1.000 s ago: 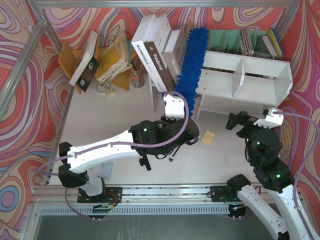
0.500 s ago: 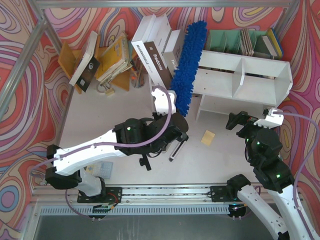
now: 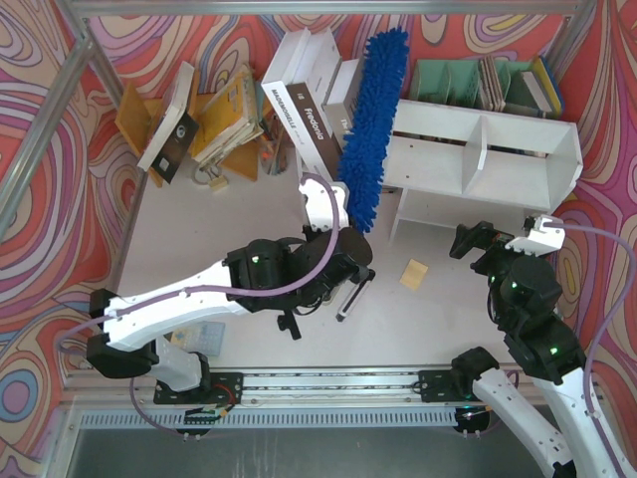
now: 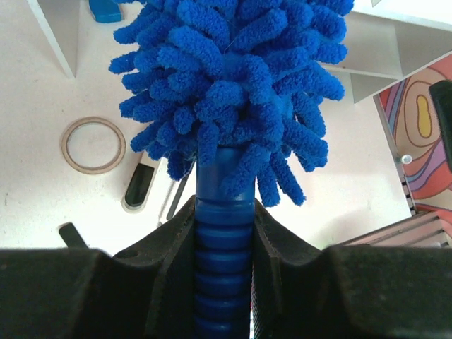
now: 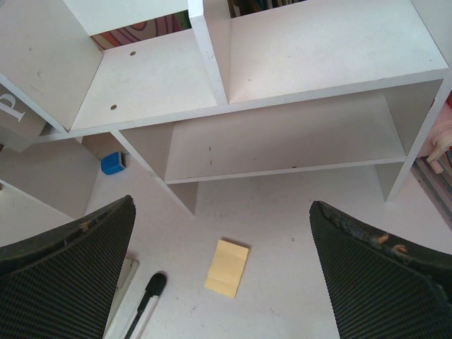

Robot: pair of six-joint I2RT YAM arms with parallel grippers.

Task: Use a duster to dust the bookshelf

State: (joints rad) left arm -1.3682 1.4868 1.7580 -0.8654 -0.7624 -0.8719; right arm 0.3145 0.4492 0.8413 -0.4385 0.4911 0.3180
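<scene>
Item: duster [image 3: 373,124], blue fluffy head, laid against the left end of the bookshelf [image 3: 498,149], tip pointing far.
Change: within the last second we log its handle end shifted left and its head slid farther along that end.
Left tool [image 4: 224,219]: clamped on the ribbed handle.
Right tool [image 5: 222,261]: fingers wide apart, holding nothing, facing the shelf front.
We judge a wiping stroke is under way; the right compartments still await dusting.

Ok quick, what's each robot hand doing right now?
Left gripper: closed on the handle of the blue duster.
Right gripper: open, holding nothing.
</scene>
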